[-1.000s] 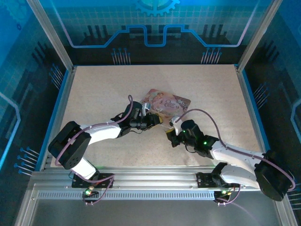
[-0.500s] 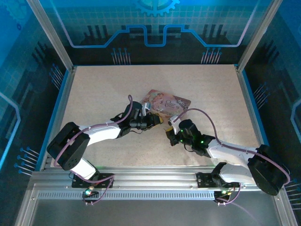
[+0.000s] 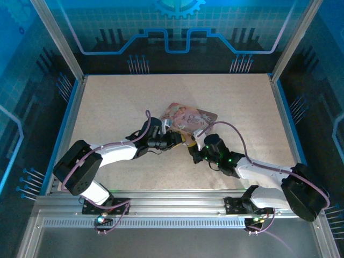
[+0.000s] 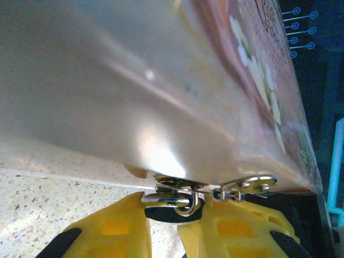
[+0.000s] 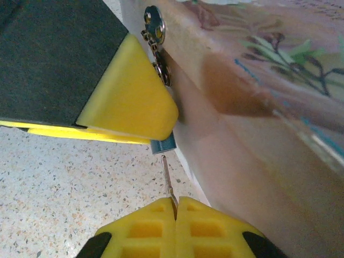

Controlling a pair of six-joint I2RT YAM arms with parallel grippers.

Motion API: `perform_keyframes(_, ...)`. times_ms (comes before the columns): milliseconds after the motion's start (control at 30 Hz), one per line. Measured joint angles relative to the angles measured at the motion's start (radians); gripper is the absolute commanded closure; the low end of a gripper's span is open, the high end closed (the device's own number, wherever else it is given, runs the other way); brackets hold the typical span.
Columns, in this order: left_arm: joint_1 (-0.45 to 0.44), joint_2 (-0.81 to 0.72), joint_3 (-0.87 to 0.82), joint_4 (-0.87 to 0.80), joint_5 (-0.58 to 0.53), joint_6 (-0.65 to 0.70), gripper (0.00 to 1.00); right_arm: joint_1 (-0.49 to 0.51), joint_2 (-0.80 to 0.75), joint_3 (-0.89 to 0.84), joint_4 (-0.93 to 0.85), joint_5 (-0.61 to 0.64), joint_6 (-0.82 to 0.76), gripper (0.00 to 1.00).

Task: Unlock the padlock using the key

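Observation:
In the left wrist view my left gripper (image 4: pixel 169 215) is shut on the padlock (image 4: pixel 177 200), a tiny silvery body with a dark part. Its wire shackle hooks into the hasp (image 4: pixel 252 184) on the edge of the pink tin (image 4: pixel 161 97). In the right wrist view my right gripper (image 5: pixel 176 201) is shut on the key (image 5: pixel 167 177). The thin blade points up at the padlock's blue end (image 5: pixel 162 145), its tip just short of touching it. That end peeks out below a left yellow finger (image 5: pixel 129 97). From above, both grippers (image 3: pixel 180 140) (image 3: pixel 194 152) meet at the tin's near corner.
The pink illustrated tin (image 3: pixel 189 117) lies mid-table on the speckled beige surface (image 3: pixel 118 102), tight against both grippers. Its metal clasp ring (image 5: pixel 154 21) hangs at the front edge. Aluminium frame rails (image 3: pixel 172 204) and blue walls enclose the table.
My right arm has moved forward and left toward the left gripper, bringing the key closer to the padlock. The left arm and the tin have barely shifted.

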Motion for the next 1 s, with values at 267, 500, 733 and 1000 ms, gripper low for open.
perform_keyframes(267, 0.000, 0.000, -0.002, 0.004, -0.001, -0.004, 0.90, 0.000, 0.011, 0.003, 0.008, -0.005, 0.000, 0.97)
perform_keyframes(500, 0.000, 0.000, -0.003, 0.005, -0.005, -0.006, 0.90, -0.005, 0.024, 0.003, 0.023, -0.011, 0.000, 0.97)
perform_keyframes(733, 0.000, 0.000, -0.003, 0.009, -0.008, -0.006, 0.91, -0.006, 0.026, 0.003, 0.035, -0.015, 0.000, 0.97)
perform_keyframes(1000, 0.000, -0.001, -0.003, 0.012, -0.012, -0.006, 0.90, -0.013, 0.039, 0.003, 0.060, -0.023, -0.001, 0.97)
